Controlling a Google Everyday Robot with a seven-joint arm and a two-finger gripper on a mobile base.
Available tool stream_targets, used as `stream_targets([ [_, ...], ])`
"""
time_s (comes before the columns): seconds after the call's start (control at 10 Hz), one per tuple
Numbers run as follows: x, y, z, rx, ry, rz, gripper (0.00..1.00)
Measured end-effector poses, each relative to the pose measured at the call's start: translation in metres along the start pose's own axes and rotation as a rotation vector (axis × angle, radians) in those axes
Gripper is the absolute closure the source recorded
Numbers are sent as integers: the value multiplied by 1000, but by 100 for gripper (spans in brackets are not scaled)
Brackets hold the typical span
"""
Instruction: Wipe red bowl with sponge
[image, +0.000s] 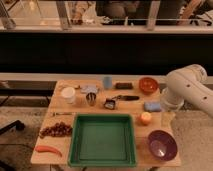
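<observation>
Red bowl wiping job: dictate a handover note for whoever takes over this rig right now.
Gripper: hangs at the right edge of the table, just right of the sponge, behind the purple bowl.
Red bowl: back right corner of the table, upright.
Sponge: the blue pad lying on the table just in front of the red bowl, left of the gripper.
Done: nothing visible; the sponge is not yet picked up.
Left: grasp the sponge, wipe the red bowl.

The gripper (168, 118) shows only faintly under the wrist of the white arm (189, 86), which runs off the right edge. The arm hides the table (60, 150) edge behind the gripper. Well left of the gripper, a small dark object (110, 104) is too small to name.
</observation>
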Motion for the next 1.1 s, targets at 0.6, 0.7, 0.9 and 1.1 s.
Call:
stream_targets([
  [0.6, 0, 0, 0, 0, 0, 0, 20],
  [0.7, 0, 0, 0, 0, 0, 0, 20],
  [0.9, 0, 0, 0, 0, 0, 0, 20],
  [1.1, 0, 0, 0, 0, 0, 0, 20],
])
